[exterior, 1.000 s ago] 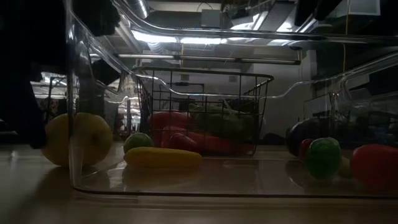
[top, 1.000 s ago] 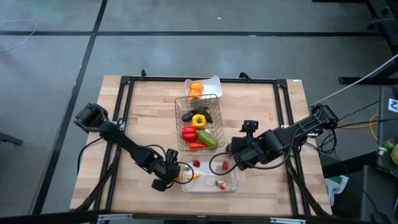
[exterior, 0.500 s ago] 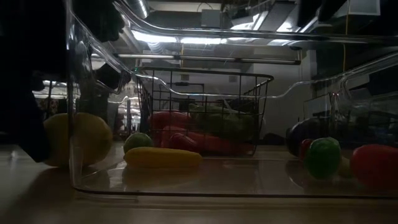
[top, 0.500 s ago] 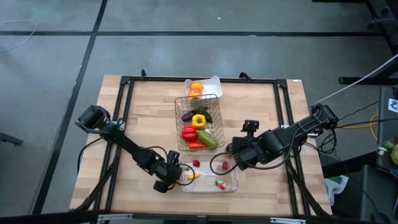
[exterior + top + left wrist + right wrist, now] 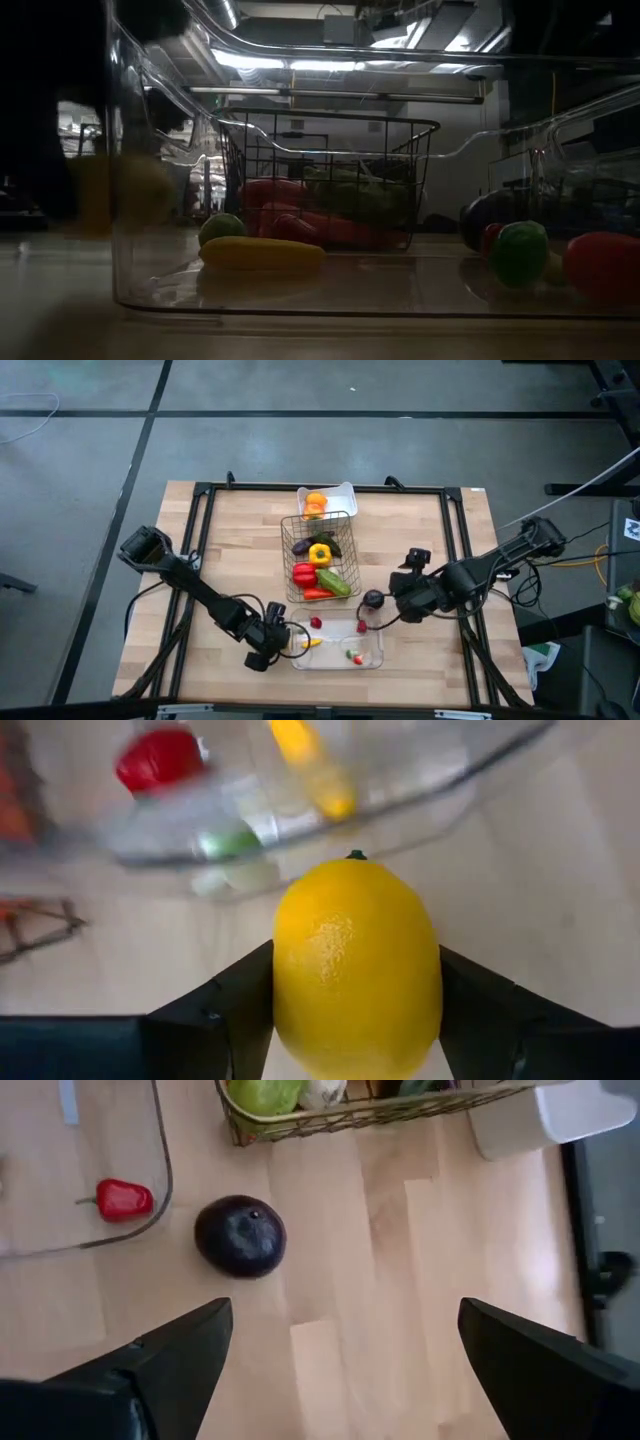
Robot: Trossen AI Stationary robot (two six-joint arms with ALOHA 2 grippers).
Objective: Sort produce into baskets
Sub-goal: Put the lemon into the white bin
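Lemon (image 5: 357, 965), yellow and egg-shaped, pinched between the two dark jaws of the left gripper (image 5: 283, 643); its long axis runs straight out along the jaws, the stem tip pointing away from the wrist toward the clear tray (image 5: 375, 661). In the high view the fruit sits just beside the tray's left edge, outside it; whether it rests on the bench (image 5: 420, 530) or is lifted cannot be told. The tray wall lies directly ahead of the lemon, but the coming move is judged to be a lift and a carry outside that wall, toward the baskets behind. Inside the tray: a slim yellow piece (image 5: 312, 643), a red piece (image 5: 316, 623) and small green and red pieces (image 5: 353, 655). Behind stands the wire basket (image 5: 344, 517) holding peppers, then the white tray (image 5: 346, 490) with orange fruit. A dark purple round fruit (image 5: 240, 1236) lies on the bench beside the clear tray's far corner, ahead of the right gripper (image 5: 393, 600), whose jaws are spread wide and empty; the right arm is the nearer to it.
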